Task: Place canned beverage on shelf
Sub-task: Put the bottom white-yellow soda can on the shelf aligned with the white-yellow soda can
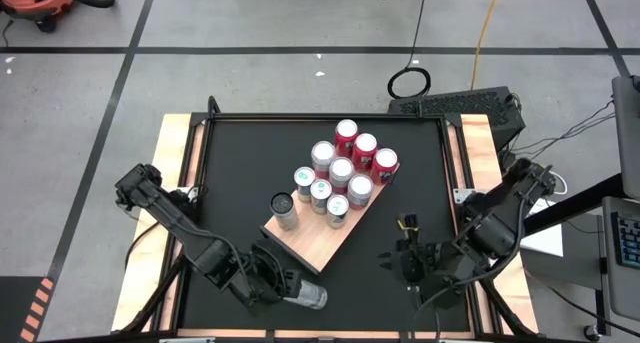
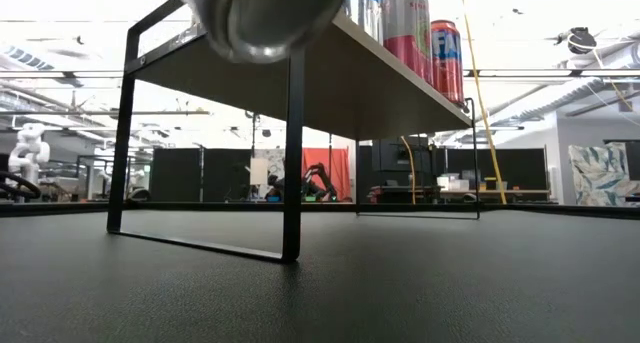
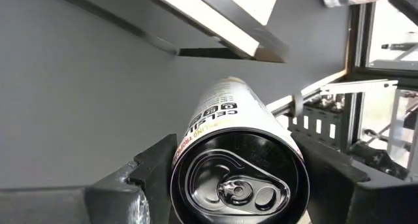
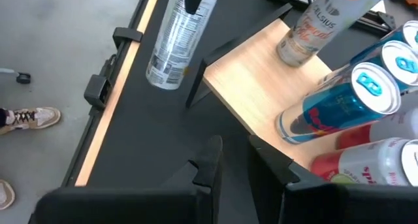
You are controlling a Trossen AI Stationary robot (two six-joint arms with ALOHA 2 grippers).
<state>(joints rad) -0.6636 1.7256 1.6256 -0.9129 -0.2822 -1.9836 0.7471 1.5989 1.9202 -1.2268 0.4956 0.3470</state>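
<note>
the left claw (image 1: 296,294) pinched a silver can (image 1: 312,297) near the shelf (image 1: 318,245); the right claw (image 1: 406,259) hovered slightly open over the desk (image 1: 240,163).

Left arm: extended across the table's near-left area, elbow bent. Left gripper (image 1: 300,294) sits low at the near edge with its fingers (image 3: 147,168) clamped on a can (image 3: 238,165). Right arm: folded at the near-right side. Right gripper (image 1: 409,253) fingers nearly together, holding nothing.

Black table (image 1: 240,183) carries the shelf (image 1: 318,245), topped with cans (image 1: 340,171).
</note>
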